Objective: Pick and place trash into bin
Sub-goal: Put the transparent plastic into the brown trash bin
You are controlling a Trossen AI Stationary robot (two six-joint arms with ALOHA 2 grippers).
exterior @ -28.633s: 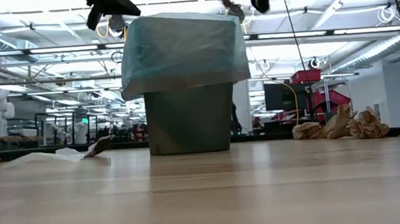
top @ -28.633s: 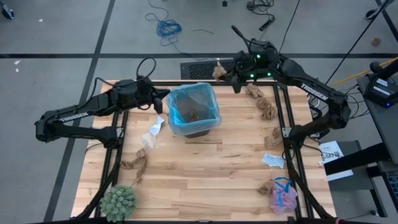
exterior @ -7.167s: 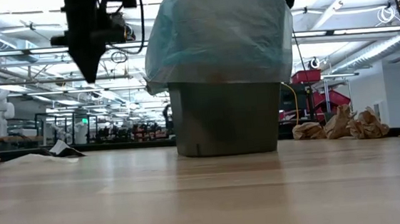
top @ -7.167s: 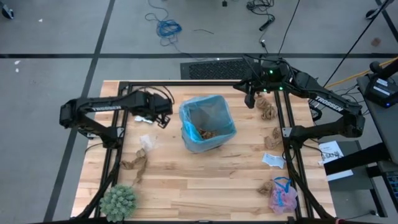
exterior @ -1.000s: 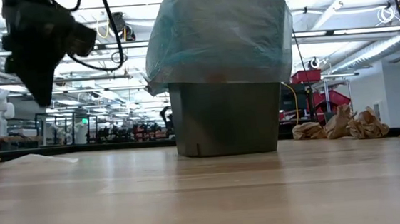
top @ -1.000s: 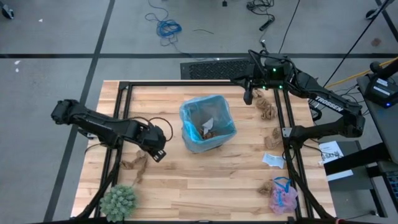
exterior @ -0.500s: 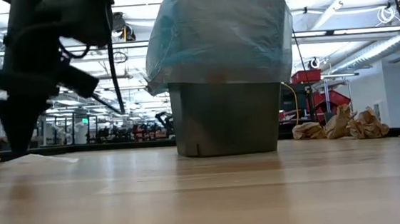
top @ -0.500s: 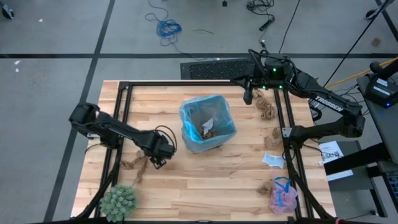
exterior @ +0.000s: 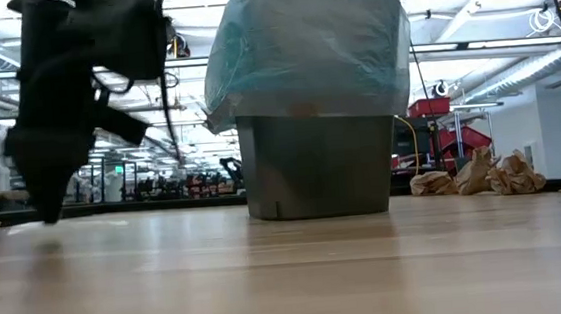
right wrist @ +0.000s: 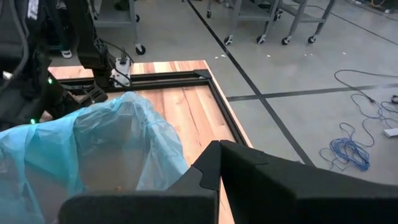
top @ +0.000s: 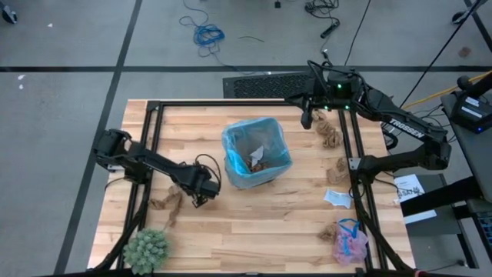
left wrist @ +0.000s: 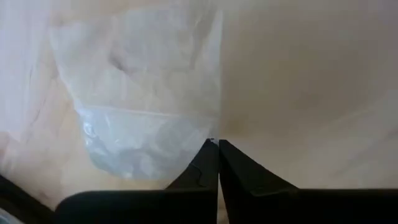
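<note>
Reading TROSSEN on right arm point(top: 400, 125), bin point(top: 257, 153) nearby

**A robotics lab on an open industrial floor**

You're working in a lab hall: grey concrete floor point(top: 69, 115) marked with dark tape lines, a blue cable coil point(top: 207, 34) lying loose, wheeled metal racks point(right wrist: 273, 18) nearby, and exposed ceiling ducts point(exterior: 493, 50) over distant benches and red equipment point(exterior: 448, 124).
</note>
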